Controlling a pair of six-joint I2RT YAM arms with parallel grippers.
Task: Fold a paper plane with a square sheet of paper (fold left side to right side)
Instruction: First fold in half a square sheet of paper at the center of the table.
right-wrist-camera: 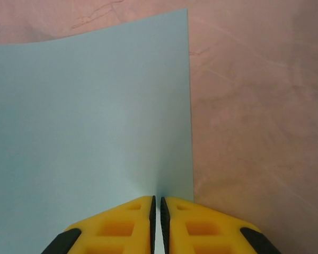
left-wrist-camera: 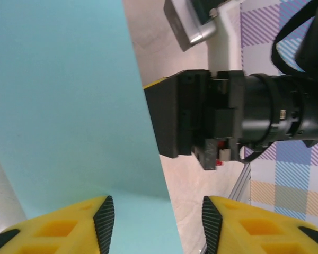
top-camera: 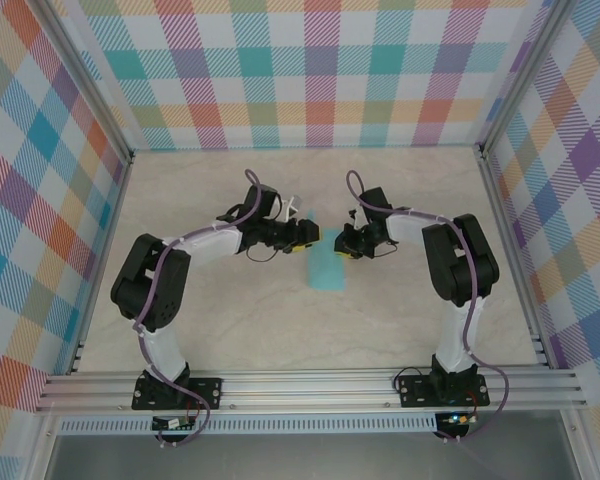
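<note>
Right gripper point(right-wrist-camera: 157, 209) is nearly closed over the sheet of paper point(right-wrist-camera: 90, 116); left gripper point(left-wrist-camera: 158, 211) is half open.
The sheet of paper lies mid-table point(top-camera: 230, 330) between both arms, one edge under the right gripper's fingers; the left gripper's spread fingers hover over it, holding nothing.

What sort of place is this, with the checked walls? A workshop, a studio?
Probably a robot test booth in a lab: plaid walls in a metal frame enclose a pale table, with a left arm and a right arm bolted at its edge.
</note>
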